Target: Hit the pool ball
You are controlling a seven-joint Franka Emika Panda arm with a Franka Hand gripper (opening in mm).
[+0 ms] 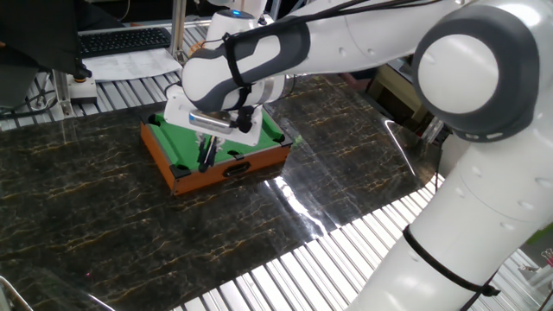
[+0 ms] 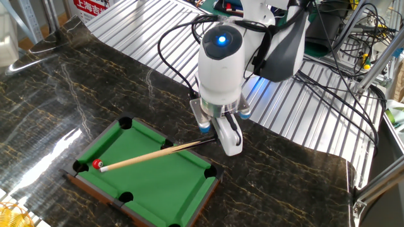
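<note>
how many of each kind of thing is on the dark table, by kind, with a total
pool table: 1
red ball: 1
cue stick, held in the hand: 1
total: 3

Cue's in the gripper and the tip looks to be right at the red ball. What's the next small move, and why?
Probably a short push along the cue's own line. The gripper holds its dark butt end, and its tip sits right beside the red ball, next to the corner pocket of the pool table.
</note>
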